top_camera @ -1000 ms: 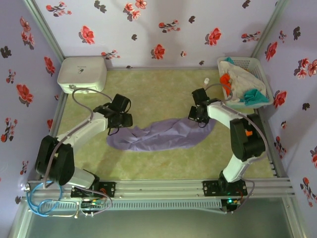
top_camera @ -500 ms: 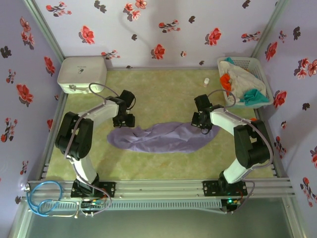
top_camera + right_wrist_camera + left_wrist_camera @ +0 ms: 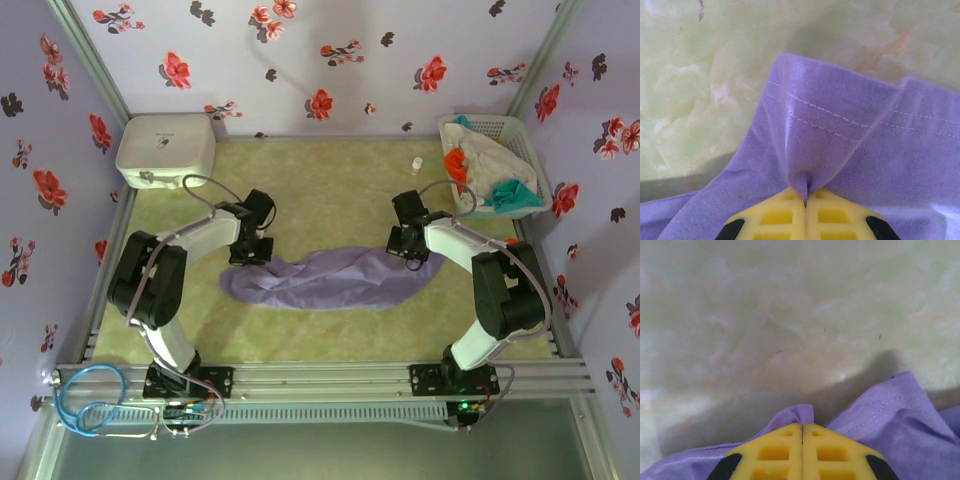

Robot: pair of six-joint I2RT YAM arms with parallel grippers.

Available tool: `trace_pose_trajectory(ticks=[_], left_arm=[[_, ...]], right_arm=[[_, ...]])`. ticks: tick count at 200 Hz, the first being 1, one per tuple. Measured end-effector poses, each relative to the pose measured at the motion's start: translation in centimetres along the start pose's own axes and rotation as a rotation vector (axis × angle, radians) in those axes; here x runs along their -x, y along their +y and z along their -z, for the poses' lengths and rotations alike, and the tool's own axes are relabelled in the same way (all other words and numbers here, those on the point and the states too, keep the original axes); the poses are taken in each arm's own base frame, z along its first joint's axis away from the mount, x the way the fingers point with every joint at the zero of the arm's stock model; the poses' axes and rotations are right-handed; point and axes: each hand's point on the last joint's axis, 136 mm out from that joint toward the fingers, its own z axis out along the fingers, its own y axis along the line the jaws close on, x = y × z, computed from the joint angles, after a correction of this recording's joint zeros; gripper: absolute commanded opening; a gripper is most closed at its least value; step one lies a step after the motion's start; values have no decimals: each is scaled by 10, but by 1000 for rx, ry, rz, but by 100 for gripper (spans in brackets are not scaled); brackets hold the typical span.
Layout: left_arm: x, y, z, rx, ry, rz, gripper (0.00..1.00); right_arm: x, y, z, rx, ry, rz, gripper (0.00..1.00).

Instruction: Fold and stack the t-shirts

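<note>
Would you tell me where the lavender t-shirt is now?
The lavender t-shirt lies mid-table in the top view, between the left gripper and right gripper, which pinch its ends.

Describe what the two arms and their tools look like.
The left arm and right arm have white links between bulky black joints, each with a thin grey cable looping to the wrist. The left tool and right tool have yellow fingers moulded with square recesses and black patches at the outer corners.

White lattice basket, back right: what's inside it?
Heaped in the basket: orange cloth, off-white cloth, teal cloth. Whatever lies beneath them, and the basket's floor, is covered.
</note>
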Motion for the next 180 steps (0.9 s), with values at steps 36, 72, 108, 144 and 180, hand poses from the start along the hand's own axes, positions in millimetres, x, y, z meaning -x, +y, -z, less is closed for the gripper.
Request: trace_pose_trajectory(ticks=[36,72,108,144,180], left_arm=[[13,10,40,10,-115,19,0],[43,22,104,8,-266,58,0],[68,36,163,15,-413,85,0],[85,58,203,48,-485,118,0],[95,61,235,50,-548,101,0]], right_arm=[[3,-5,5,-13,-36,-2,0],[21,-1,37,31,-143,-19,2],[47,6,86,119,-317,-44,2],[58,9,127,212,-465,-63,6],[57,6,145,244,-520,-63,6]])
